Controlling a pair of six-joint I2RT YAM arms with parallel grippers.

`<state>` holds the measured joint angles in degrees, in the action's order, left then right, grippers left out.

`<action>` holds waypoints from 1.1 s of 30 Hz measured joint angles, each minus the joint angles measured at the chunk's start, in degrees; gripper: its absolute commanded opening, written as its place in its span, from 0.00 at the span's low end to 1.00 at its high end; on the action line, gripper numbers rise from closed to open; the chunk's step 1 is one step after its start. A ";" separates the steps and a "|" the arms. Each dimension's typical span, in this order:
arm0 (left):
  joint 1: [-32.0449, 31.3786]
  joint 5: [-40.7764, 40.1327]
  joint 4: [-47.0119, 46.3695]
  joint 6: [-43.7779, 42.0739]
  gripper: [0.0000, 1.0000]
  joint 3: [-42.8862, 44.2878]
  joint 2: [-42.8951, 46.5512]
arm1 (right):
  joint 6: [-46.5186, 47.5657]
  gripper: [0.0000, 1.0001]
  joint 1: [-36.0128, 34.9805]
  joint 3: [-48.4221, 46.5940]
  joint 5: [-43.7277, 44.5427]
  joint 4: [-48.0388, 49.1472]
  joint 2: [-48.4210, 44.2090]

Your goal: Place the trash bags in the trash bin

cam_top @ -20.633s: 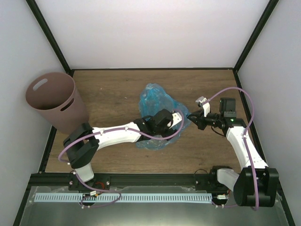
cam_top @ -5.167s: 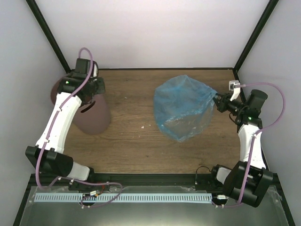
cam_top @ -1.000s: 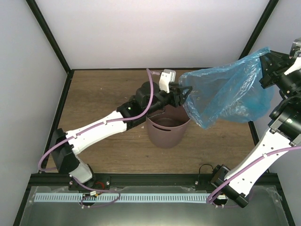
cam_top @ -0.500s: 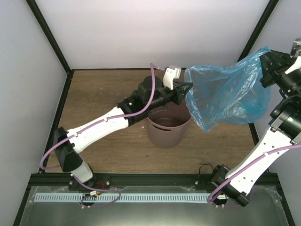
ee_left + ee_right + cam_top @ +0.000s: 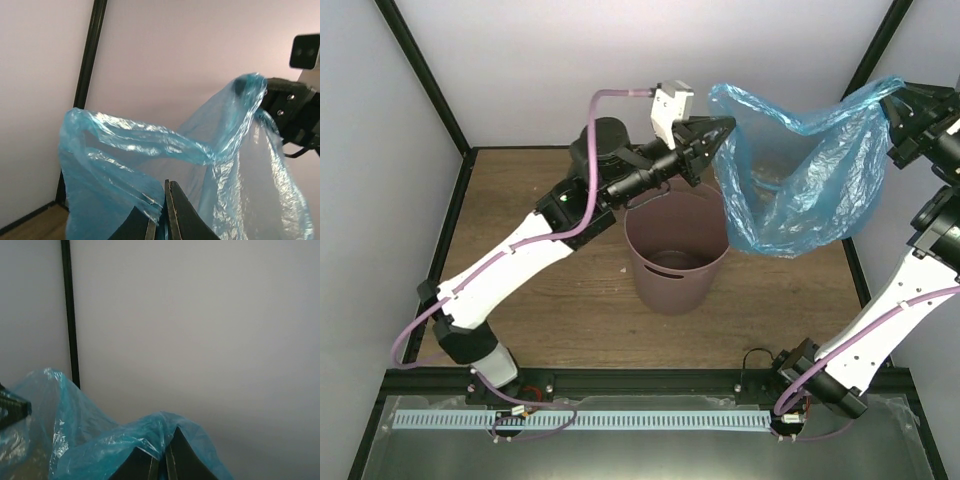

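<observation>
The light-blue translucent trash bag hangs in the air, stretched between both grippers, above and to the right of the mauve-brown trash bin. My left gripper is shut on the bag's left edge, high over the bin's far rim. At the upper right, my right gripper is shut on the bag's other corner. In the left wrist view the shut left gripper pinches the bag, and the right gripper shows beyond it. In the right wrist view the right gripper clamps the bag.
The bin stands upright and empty at the middle of the wooden table. White walls and black frame posts close in the space on three sides. The left arm reaches diagonally across the table's left half.
The left gripper has shut on the bag's left edge and lifted it up. The bag now hangs higher, spread wider between the two grippers.
</observation>
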<state>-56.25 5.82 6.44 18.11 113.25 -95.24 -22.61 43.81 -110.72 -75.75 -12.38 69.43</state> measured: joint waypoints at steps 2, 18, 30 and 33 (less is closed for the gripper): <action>-0.02 -0.33 0.39 -0.59 0.04 0.83 1.01 | -1.64 0.01 0.00 -1.07 -1.25 2.01 0.35; -2.21 -3.02 8.50 -3.06 0.04 6.43 8.50 | -18.95 0.01 0.00 -0.66 -5.03 22.25 -3.28; -2.29 -8.00 12.55 -5.31 0.04 6.25 14.45 | -25.94 0.01 0.00 -4.17 -7.26 23.74 -0.35; -2.29 -9.31 13.09 -5.62 0.04 6.27 14.29 | -25.03 0.01 -0.07 -4.66 -7.19 20.00 2.25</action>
<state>-58.54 -3.49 19.53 12.49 119.52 -80.95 -47.64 43.75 -115.37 -82.94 7.62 71.68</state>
